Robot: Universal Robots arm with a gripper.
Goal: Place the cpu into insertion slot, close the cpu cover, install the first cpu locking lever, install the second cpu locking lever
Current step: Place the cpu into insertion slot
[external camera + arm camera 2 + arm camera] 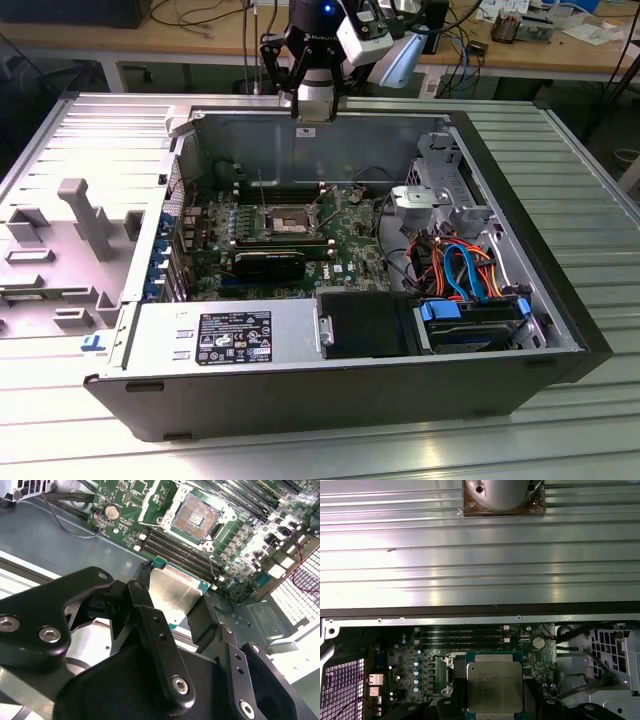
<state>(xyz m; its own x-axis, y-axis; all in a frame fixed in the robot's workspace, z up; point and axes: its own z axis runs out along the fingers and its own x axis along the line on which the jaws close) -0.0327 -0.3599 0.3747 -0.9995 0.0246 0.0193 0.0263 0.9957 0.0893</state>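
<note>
- Firstly, at 9 o'clock in the exterior view, a grey plastic shroud lies on the ribbed aluminium table, outside the open computer case. I judge it lies apart so that the board inside is free to reach.
- Near the centre, the insertion slot sits on the green motherboard, with long black memory slots just beside it at its 12 and 6 o'clock sides. In the second wrist view its dark contact field is bare, so no chip is seated in it.
- At 12 o'clock, the gripper hangs above the far wall of the case, well apart from the slot. In the second wrist view its black fingers are clamped on two opposite edges of the cpu, whose metal top faces the camera. Such an edge grip probably keeps the underside untouched and lets the chip go down flat.
- At 4 o'clock, blue and orange cables run by the drive bay, well apart from the slot.
- What is hard to see:
  - In the first wrist view the held cpu stands in front of the slot and covers most of it, and the fingers are cut off by the frame edge.
  - I cannot tell whether the cpu cover is raised or down, and the locking levers are too thin to make out.
</note>
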